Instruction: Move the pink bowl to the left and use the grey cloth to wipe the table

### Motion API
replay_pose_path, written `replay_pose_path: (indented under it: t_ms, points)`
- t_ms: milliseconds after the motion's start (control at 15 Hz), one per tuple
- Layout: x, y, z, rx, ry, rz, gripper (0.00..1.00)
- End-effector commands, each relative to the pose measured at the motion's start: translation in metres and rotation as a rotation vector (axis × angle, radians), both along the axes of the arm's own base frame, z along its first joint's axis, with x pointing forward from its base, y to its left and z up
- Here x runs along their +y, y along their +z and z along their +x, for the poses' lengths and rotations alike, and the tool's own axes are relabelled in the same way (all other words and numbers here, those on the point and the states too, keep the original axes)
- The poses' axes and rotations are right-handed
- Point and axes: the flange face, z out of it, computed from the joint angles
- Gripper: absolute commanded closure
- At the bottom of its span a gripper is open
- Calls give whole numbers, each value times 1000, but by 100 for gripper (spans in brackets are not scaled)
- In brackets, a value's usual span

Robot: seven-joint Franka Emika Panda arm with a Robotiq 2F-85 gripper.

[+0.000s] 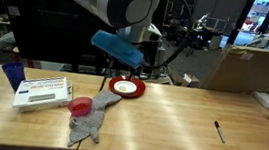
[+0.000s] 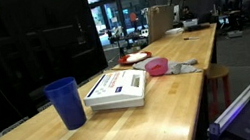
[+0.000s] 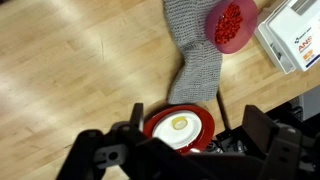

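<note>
The pink bowl [image 1: 81, 106] holds small red pieces and sits at the side of the grey cloth [image 1: 89, 124] on the wooden table. Both also show in an exterior view, the bowl [image 2: 156, 67] and the cloth [image 2: 183, 67]. In the wrist view the bowl [image 3: 232, 25] overlaps the cloth's [image 3: 195, 50] right edge. My gripper [image 3: 198, 128] is open and empty. It hovers above a red plate [image 3: 180, 128], short of the cloth and bowl. In an exterior view the gripper [image 1: 126, 64] hangs over that plate [image 1: 126, 86].
A white box [image 1: 42, 92] lies beside the bowl, with a blue cup [image 1: 12, 74] past it. A black marker [image 1: 220, 131] lies far off on the table. The red plate holds a white dish. A cardboard box [image 1: 251, 67] stands behind the table.
</note>
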Motion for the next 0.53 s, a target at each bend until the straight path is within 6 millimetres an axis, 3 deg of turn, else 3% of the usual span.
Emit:
replay_pose_path:
  t_ms: [0, 267, 467]
  points:
    - [0, 1, 0, -1, 0, 0, 0]
    - [0, 3, 0, -4, 0, -1, 0]
    - [18, -24, 1, 62, 52, 40, 0]
